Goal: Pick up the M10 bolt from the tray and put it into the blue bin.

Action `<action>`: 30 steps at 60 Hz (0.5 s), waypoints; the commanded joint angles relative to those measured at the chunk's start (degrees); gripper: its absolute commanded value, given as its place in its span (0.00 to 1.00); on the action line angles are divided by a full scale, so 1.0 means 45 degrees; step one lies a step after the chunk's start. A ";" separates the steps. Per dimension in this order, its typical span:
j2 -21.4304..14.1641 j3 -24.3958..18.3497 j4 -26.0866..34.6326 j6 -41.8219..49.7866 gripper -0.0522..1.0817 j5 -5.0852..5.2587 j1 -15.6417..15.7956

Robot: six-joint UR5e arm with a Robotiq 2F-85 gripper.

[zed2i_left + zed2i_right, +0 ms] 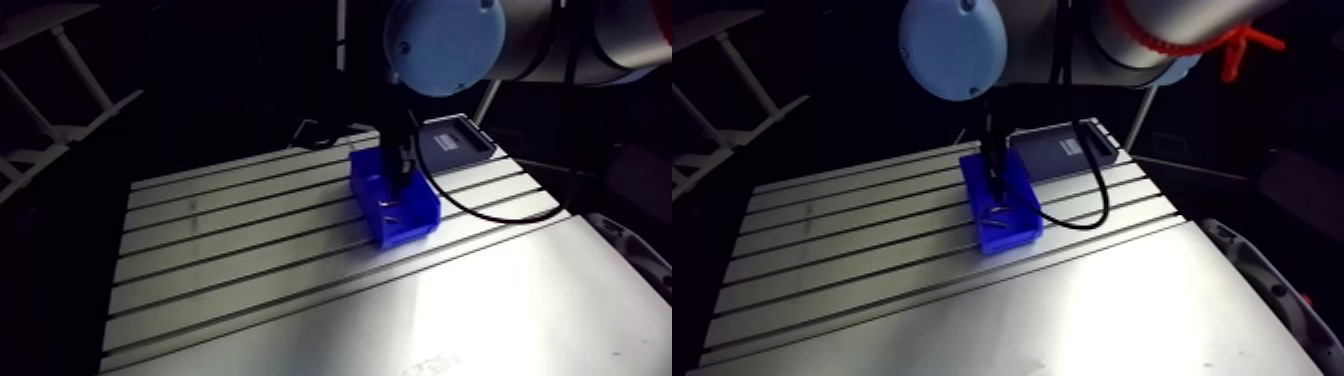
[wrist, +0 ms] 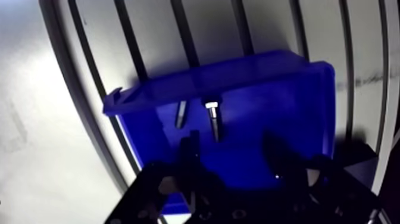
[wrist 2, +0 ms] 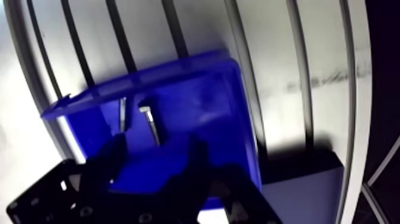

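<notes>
The blue bin [image 2: 297, 101] stands on the slotted table, near its far edge. A silver bolt [image 2: 213, 121] lies on the bin's floor, just ahead of my fingertips. A second slim metal shape [image 2: 180, 113] shows beside it against the bin wall; I cannot tell whether it is another part or a reflection. My gripper [image 2: 233, 152] hangs over the bin, open, with nothing between its dark fingers [image 2: 190, 152]. In the arm view the gripper [image 1: 400, 185] reaches down into the bin [image 1: 415, 225]. The dark grey tray [image 1: 455, 140] sits right behind the bin.
The aluminium table [image 1: 250, 250] stretches wide to the left of and in front of the bin. A black cable [image 1: 480, 210] loops over the table to the right of the bin. The tray touches or nearly touches the bin's far side.
</notes>
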 commanded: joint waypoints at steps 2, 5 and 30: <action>-0.0460 -0.0098 0.0798 0.0095 0.23 0.0019 0.0007; -0.0577 -0.0192 0.1305 0.0208 0.19 0.0057 0.0007; -0.1069 -0.1331 0.3155 0.1279 0.06 0.0058 0.0007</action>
